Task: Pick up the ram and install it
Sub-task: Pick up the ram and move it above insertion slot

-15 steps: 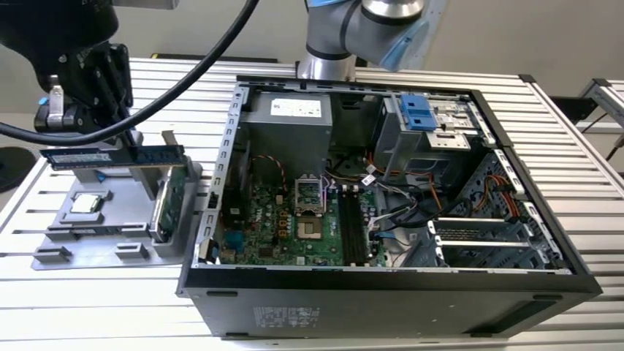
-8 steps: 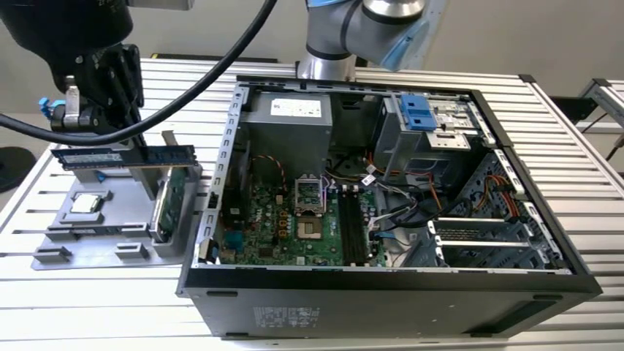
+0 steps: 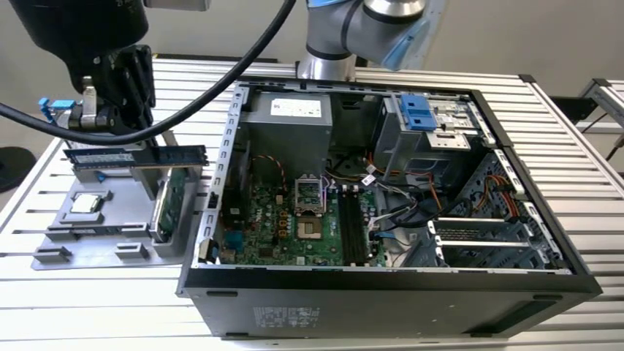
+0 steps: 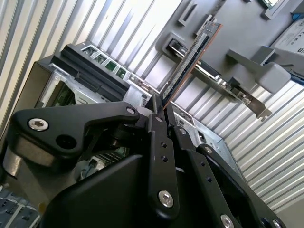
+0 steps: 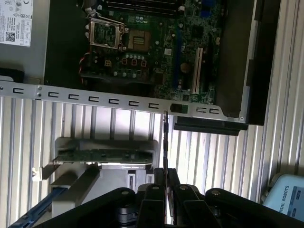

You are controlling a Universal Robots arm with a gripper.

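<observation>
So the gripper point(image 3: 122, 135) is clamped tight on the ram point(image 3: 137, 156), holding it level over the gray parts tray point(image 3: 58, 241) on the exterior view's left, just above the upright green card point(image 3: 168, 208). The open PC case point(image 3: 390, 285) sits right beside the tray on the exterior view's right, motherboard point(image 3: 292, 219) facing up, and the ram's outside it. In both wrist views the stick point(image 4: 190, 57) point(image 5: 165, 142) shows edge-on, poking out from between the pinched fingers point(image 4: 156, 142).
</observation>
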